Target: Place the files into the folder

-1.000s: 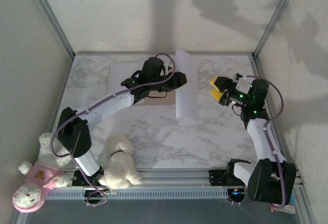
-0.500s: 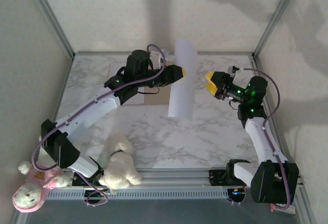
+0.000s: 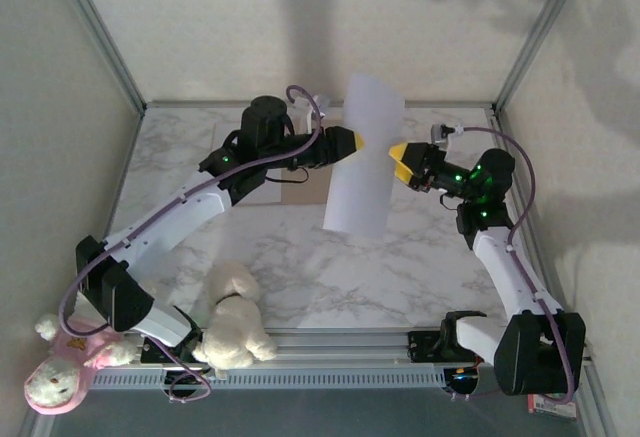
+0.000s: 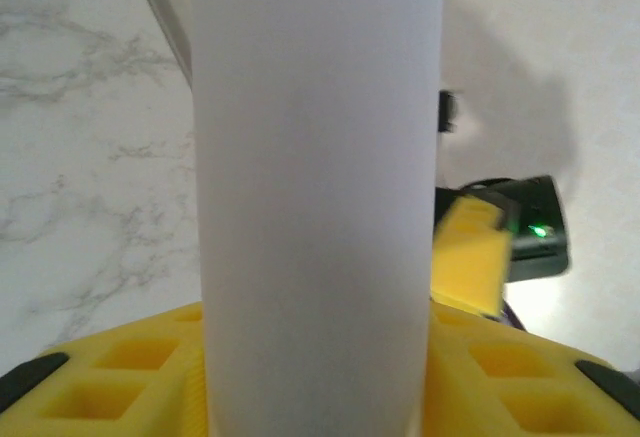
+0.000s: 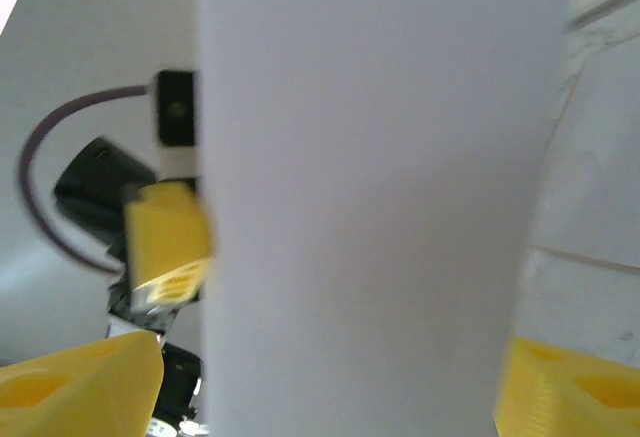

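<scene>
Right claw (image 3: 398, 161) has extended toward the file (image 3: 366, 122) left claw (image 3: 353, 142) holds aloft.

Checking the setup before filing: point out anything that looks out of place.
A white plush toy and a pink-clothed plush toy sit by the near-left corner of the table, unrelated to paperwork. The sheet in the left gripper bows into a curve instead of hanging flat.

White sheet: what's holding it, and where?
The left end effector pinches the white sheet midway along one long edge; the right end effector is open.
</scene>
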